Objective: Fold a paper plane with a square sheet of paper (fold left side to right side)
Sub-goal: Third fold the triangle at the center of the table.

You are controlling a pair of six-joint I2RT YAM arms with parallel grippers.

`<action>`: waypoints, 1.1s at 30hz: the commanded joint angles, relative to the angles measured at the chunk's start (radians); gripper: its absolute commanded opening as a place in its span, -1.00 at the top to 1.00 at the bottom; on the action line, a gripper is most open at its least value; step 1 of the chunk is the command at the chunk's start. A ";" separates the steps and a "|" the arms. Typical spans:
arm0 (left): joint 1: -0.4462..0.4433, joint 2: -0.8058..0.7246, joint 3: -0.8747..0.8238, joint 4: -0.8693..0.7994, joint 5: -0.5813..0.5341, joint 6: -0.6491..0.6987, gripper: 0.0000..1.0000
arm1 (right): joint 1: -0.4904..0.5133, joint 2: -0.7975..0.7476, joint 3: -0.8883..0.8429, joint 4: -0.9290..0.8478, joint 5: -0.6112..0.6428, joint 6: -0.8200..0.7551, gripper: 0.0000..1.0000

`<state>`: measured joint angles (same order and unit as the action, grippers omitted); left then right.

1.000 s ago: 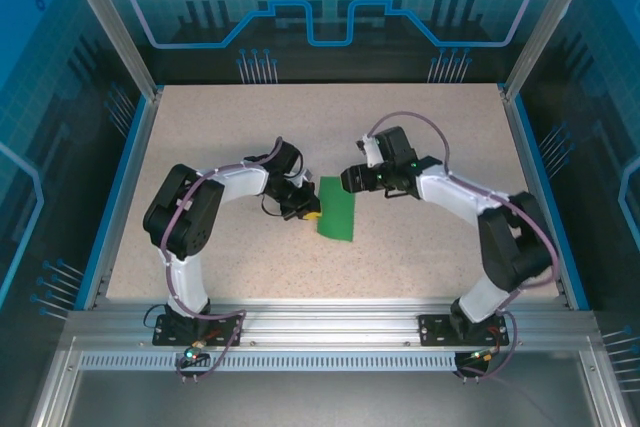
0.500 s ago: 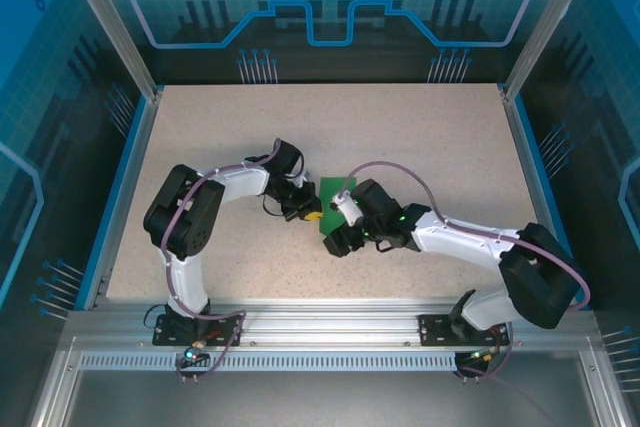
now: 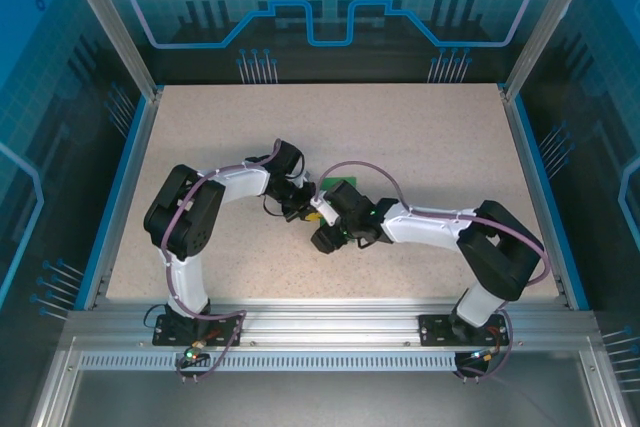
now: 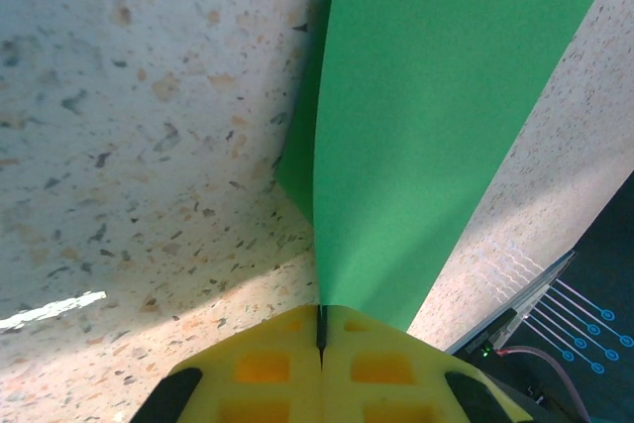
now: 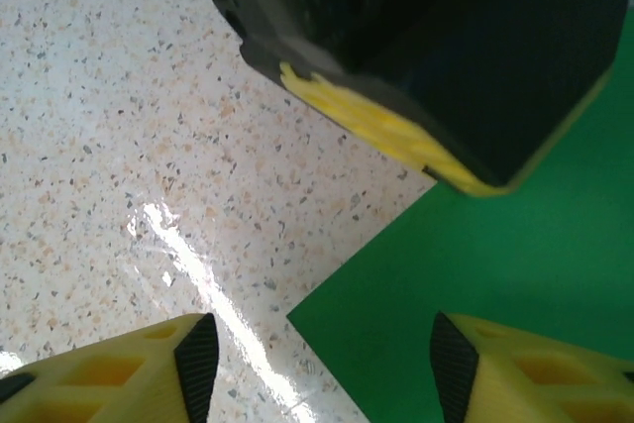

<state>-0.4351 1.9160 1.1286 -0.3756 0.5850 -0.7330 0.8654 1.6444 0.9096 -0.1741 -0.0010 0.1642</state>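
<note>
I find the left gripper with its yellow fingers pressed together, pinching one edge of the thin bright green sheet of paper on the speckled beige tabletop. The right gripper hangs spread above that sheet's corner, one finger over paper and the other over tabletop.

The green sheet of paper lies folded double, two layers.

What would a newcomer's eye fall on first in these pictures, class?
The thin bright green sheet of paper lies mid-table on the speckled beige tabletop. The yellow-tipped left claw is shut on its edge, while the right claw hovers open over a paper corner, right beside the left.
</note>
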 commanded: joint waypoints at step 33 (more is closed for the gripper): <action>-0.010 -0.027 0.013 -0.051 -0.005 0.024 0.98 | -0.064 -0.059 -0.025 -0.008 -0.184 -0.003 1.00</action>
<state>-0.4389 1.9160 1.1290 -0.3927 0.5842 -0.7277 0.8204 1.6230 0.9012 -0.2054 -0.1173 0.1425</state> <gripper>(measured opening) 0.046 0.058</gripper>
